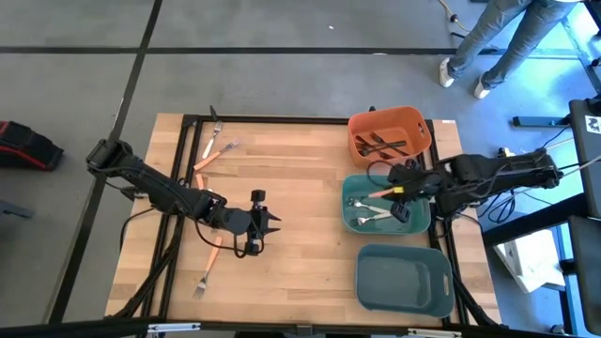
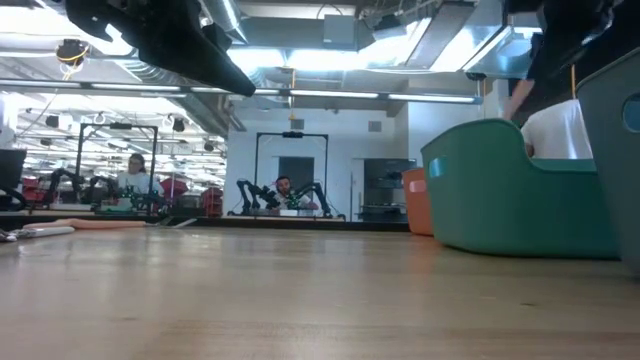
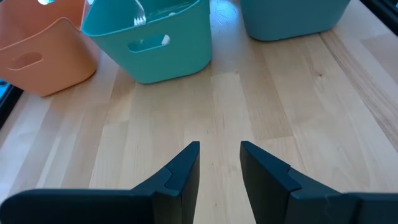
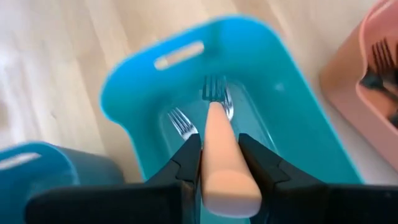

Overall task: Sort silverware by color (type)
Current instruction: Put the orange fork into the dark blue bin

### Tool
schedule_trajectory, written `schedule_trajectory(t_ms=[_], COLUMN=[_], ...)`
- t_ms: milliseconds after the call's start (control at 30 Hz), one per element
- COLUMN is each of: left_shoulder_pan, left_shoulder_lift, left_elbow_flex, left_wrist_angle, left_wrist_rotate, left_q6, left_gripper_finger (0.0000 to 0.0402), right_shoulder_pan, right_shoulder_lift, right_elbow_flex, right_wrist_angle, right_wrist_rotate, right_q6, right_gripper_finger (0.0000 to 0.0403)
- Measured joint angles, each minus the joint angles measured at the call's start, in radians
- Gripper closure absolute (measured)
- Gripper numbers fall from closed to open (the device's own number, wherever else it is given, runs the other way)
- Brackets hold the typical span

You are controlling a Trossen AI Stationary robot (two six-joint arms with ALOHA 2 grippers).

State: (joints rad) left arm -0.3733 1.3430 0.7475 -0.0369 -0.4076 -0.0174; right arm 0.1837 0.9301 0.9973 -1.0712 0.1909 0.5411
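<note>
My right gripper hangs over the teal bin, shut on a fork with an orange-tan handle. Silver forks lie on the bin's floor below it. Black forks lie in the orange bin. Two more orange-handled forks lie flat on the table's left part. My left gripper is open above bare wood at mid-table, touching nothing. My right gripper pinches the fork's orange-tan handle between its two fingers, which lie along the handle. The handle's butt end sticks back past the fingers. The silver tines point ahead and down into the teal bin, above the forks lying there.
A grey-blue bin stands at the near right corner, next to the teal bin. The three bins line the table's right side. Bare wood lies between my left gripper and the bins. A person stands beyond the far right corner.
</note>
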Motion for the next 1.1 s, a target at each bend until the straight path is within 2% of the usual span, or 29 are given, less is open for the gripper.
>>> schedule_trajectory(t_ms=[200,600,1100], left_shoulder_pan=[0.000,0.000,0.000], left_shoulder_lift=[0.000,0.000,0.000], left_elbow_flex=[0.000,0.000,0.001], left_wrist_angle=[0.000,0.000,0.000], left_wrist_rotate=[0.000,0.000,0.001], left_q6=[0.000,-0.001,-0.001], left_gripper_finger=[0.0291,0.0291,0.0291], right_shoulder_pan=[0.030,0.114,0.114], right_shoulder_lift=[-0.026,-0.003,-0.003], right_elbow_flex=[0.059,0.063,0.062], right_wrist_angle=[0.059,0.079,0.099], right_wrist_rotate=[0.032,0.118,0.112], right_q6=[-0.052,-0.069,-0.068], right_gripper_finger=[0.0336,0.0336,0.0336])
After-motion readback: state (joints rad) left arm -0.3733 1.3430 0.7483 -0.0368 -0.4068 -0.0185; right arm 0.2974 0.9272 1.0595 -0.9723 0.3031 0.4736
